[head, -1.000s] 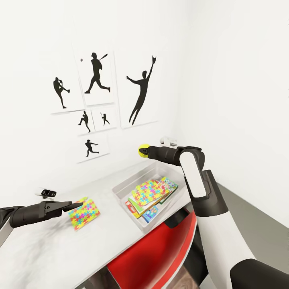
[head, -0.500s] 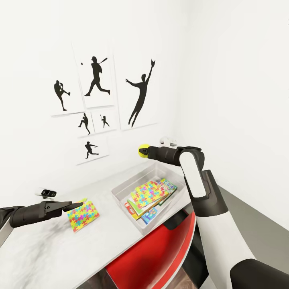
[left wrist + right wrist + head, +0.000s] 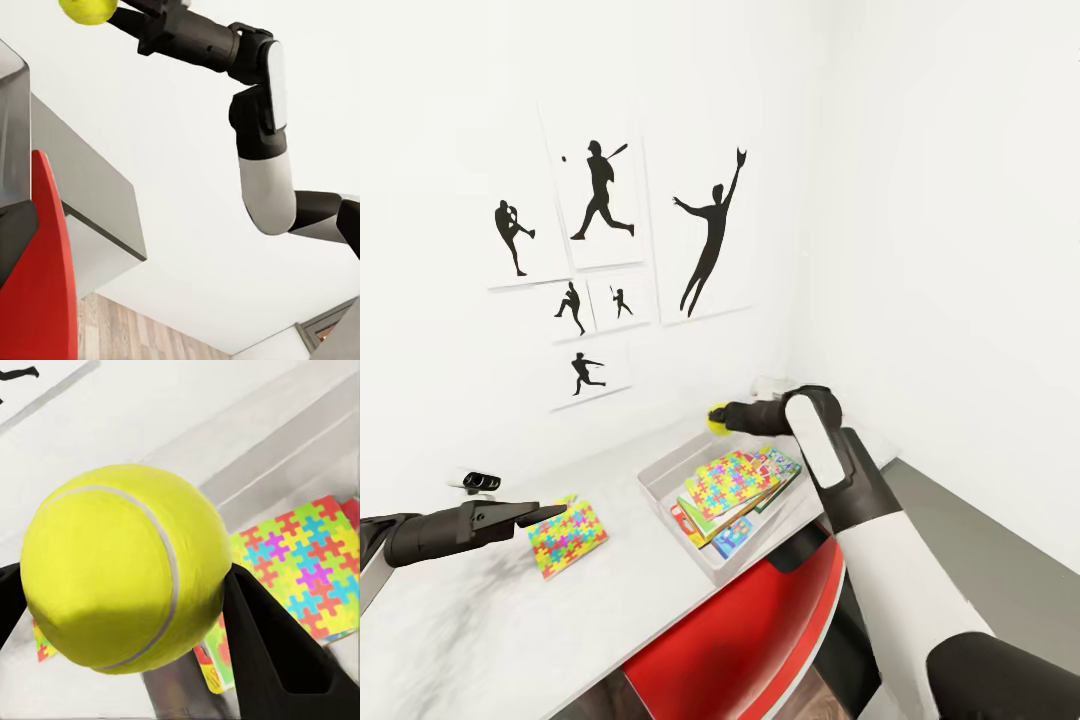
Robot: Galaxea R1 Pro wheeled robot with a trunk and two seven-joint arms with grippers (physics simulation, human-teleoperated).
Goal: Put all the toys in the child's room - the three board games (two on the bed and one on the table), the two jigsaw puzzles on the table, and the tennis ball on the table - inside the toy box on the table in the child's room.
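1. Left gripper hovers clear of the loose puzzle on the table; I cannot tell how far its fingers are parted.
2. Toy box at 3 o'clock from that puzzle holds the stacked games and a puzzle.
3. Right gripper pinches the ball above the box's 12 o'clock rim: the ball step is in hand; next, move over the interior and release.

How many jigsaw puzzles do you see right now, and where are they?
2. One jigsaw puzzle lies on the table near the left gripper. The other puzzle tops the stack inside the toy box.
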